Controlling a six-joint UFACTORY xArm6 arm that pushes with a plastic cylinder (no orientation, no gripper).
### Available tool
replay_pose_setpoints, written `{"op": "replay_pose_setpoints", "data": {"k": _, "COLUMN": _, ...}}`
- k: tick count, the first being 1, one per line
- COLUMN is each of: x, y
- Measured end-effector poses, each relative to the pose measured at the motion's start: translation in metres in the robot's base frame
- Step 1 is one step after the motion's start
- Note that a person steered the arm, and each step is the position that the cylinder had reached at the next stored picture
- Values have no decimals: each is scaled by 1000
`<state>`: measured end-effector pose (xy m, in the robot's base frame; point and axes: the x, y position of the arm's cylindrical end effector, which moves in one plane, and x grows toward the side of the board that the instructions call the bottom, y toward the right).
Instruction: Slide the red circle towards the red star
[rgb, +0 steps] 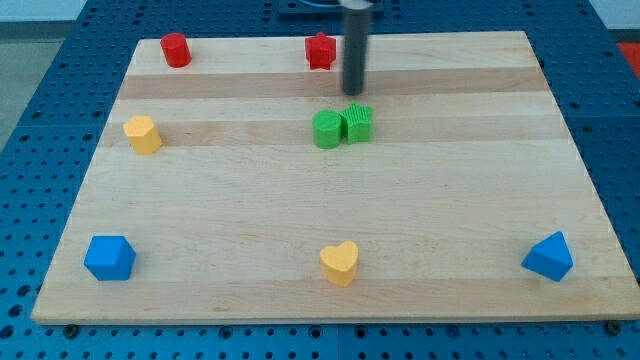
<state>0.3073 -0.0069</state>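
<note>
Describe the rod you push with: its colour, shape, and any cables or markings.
My tool is a straight, smooth, dark grey cylinder, ending in my tip. It enters from the view's top edge. No markings or cables show on the rod itself; whatever holds it is cut off by the view's top.

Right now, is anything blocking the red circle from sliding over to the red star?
No. The red circle and red star both sit near the view's top, with bare board between them. My tip is right of and below the star, just above the two green blocks.

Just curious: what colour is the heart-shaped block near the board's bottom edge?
Yellow. The heart block shows clearly in the camera view.
</note>
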Motion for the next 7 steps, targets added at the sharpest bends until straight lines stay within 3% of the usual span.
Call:
{"op": "replay_pose_setpoints", "data": {"k": 2, "x": 0, "y": -175}}
{"op": "replay_pose_setpoints", "data": {"k": 4, "x": -15, "y": -297}}
{"op": "replay_pose_setpoints", "data": {"k": 5, "x": -17, "y": -298}}
{"op": "replay_pose_setpoints", "data": {"k": 7, "x": -97, "y": -298}}
